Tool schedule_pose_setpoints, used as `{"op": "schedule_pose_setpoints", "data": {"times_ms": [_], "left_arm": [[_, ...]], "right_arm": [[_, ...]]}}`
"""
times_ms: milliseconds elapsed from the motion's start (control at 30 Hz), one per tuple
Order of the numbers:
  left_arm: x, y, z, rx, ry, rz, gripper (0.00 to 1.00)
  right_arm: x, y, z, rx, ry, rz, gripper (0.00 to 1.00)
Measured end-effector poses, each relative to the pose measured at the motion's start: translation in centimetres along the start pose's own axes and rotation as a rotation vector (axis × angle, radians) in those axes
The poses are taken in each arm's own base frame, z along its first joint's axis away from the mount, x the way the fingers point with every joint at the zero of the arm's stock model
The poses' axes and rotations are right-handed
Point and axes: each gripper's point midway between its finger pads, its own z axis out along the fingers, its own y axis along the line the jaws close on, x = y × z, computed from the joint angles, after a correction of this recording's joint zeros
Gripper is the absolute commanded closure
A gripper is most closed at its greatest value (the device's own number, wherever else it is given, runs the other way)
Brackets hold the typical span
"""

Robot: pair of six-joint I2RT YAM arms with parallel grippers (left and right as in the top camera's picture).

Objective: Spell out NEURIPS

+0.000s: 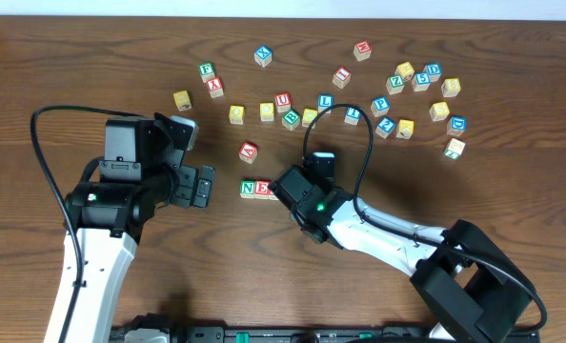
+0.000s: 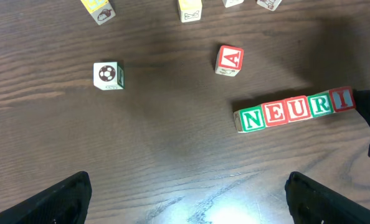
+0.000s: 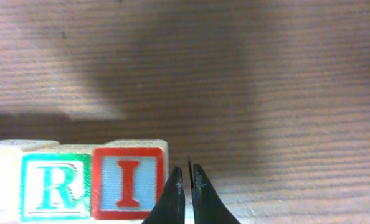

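Note:
A row of cubes reads N (image 2: pixel 252 119), E (image 2: pixel 275 114), U (image 2: pixel 298 109), R (image 2: pixel 321 104), I (image 2: pixel 342 99) on the wood table. In the overhead view only N and E (image 1: pixel 254 189) show; the rest lie under the right arm. My right gripper (image 3: pixel 186 171) is shut and empty, its tips just right of the red I cube (image 3: pixel 128 182), which stands next to the green R cube (image 3: pixel 54 186). It also shows in the overhead view (image 1: pixel 285 186). My left gripper (image 2: pixel 188 186) is open and empty, left of the row (image 1: pixel 205 186). I cannot pick out the P cube among the loose cubes.
Several loose letter cubes lie scattered across the back of the table (image 1: pixel 378 95). A red A cube (image 2: pixel 229 60) sits just behind the row, also seen from overhead (image 1: pixel 249 151). A cube with a football picture (image 2: pixel 108 74) sits to the left.

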Motion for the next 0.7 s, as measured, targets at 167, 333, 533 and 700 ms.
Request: {"op": "schedule_pose_setpoints", "data": {"times_ms": [167, 333, 533, 700], "left_arm": [[0.00, 0.00, -0.01, 0.000, 0.000, 0.000, 0.02], [0.00, 0.00, 0.00, 0.000, 0.000, 0.000, 0.02], [0.00, 0.00, -0.01, 0.000, 0.000, 0.000, 0.02], [0.00, 0.00, -0.01, 0.000, 0.000, 0.000, 0.02]], "right_arm": [[-0.24, 0.33, 0.00, -0.014, -0.009, -0.022, 0.99], [-0.24, 0.42, 0.00, -0.018, -0.008, -0.031, 0.99], [-0.20, 0.39, 0.00, -0.017, -0.006, -0.037, 0.99], [-0.26, -0.16, 0.03, 0.008, -0.011, -0.041, 0.99]]}}
